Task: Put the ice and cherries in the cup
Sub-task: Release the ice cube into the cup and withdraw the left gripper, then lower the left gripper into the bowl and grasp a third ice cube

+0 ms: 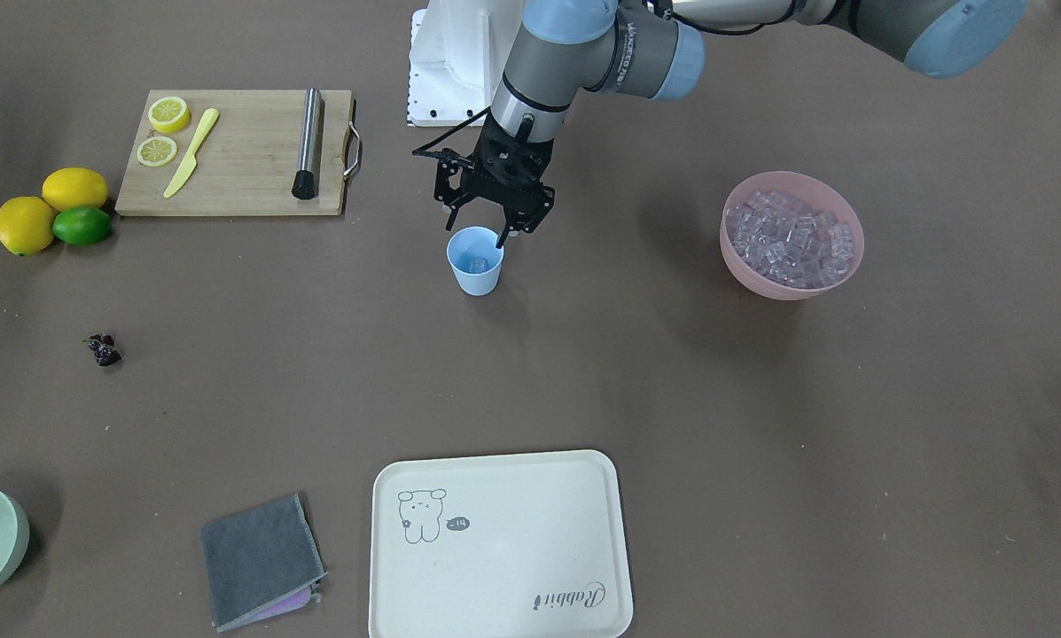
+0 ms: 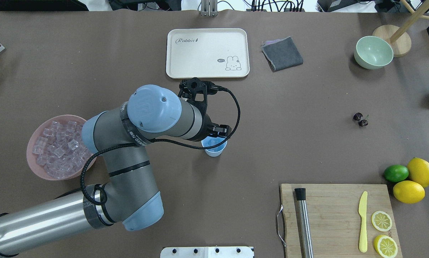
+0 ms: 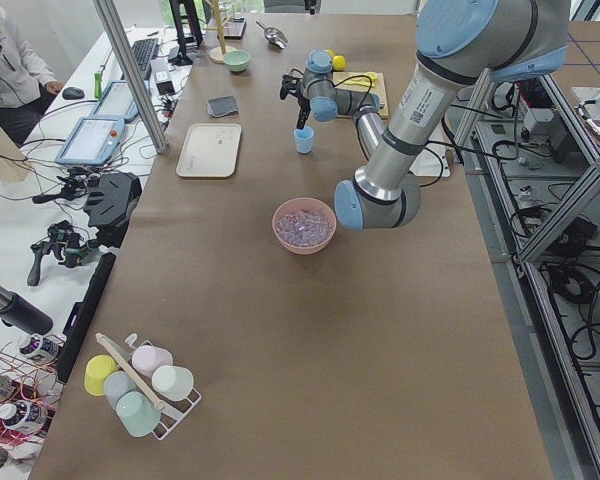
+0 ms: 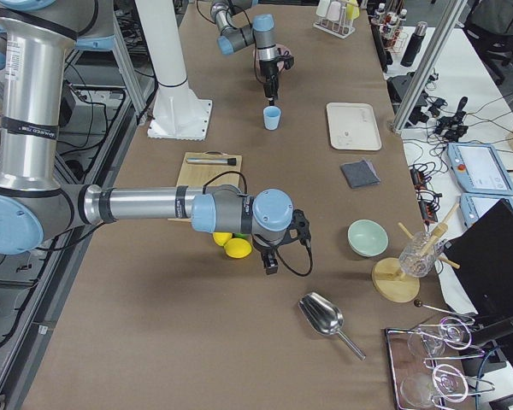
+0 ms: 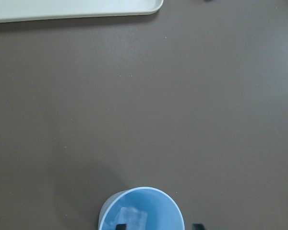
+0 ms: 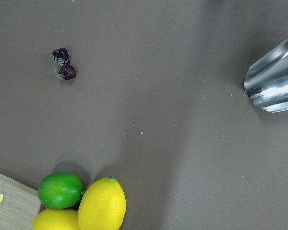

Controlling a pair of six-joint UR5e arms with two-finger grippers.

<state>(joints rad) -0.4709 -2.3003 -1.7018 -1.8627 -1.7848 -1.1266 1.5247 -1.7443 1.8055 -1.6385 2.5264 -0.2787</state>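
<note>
Light blue cup (image 5: 141, 211) sits at the bottom edge of the left wrist view with one ice cube (image 5: 132, 218) inside; overhead, the arm half hides it. From the front, the left gripper (image 1: 477, 234) points down at a slant over the rim, jaws half open and empty. In the right wrist view the cherries (image 6: 63, 63) lie on the table, well apart from the cup. The right gripper (image 4: 272, 259) is wide open.

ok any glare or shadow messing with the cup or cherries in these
Right wrist view: strong glare on the metal scoop, the cherries sharp and evenly lit. Front-facing view: only soft shadows on the table, the cup clear. Left wrist view: the cup cropped by the bottom edge.
</note>
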